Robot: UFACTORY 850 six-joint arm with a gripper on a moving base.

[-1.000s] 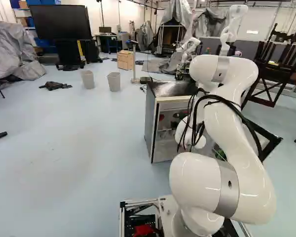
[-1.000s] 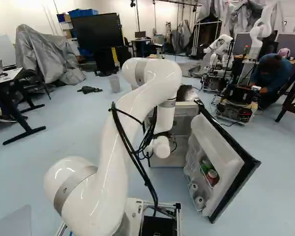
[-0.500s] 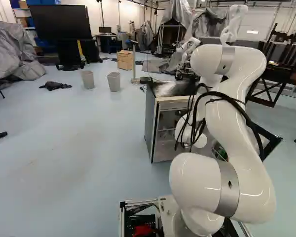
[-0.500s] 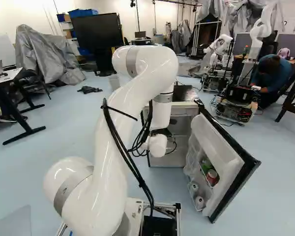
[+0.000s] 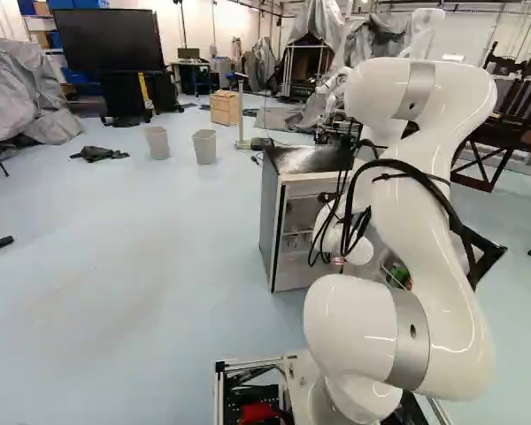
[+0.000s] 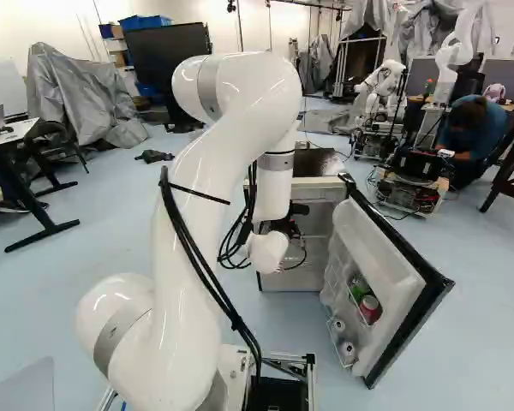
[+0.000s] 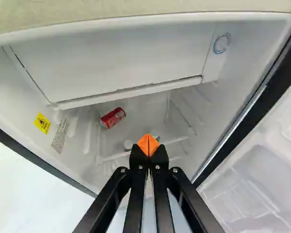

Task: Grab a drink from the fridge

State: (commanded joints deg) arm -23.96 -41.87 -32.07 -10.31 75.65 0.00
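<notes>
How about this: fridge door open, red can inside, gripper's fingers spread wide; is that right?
Not quite: the wrist view shows the gripper shut, its fingertips together. The fridge door is open and the red can is inside, as you say.

Fingers (image 7: 137, 156) together, a red can (image 7: 112, 118) farther ahead inside the fridge (image 7: 19, 92).

One fridge (image 5: 268, 217), two red cans (image 7: 112, 117), two bins (image 5: 205, 149), one yellow label (image 7: 42, 123).
</notes>
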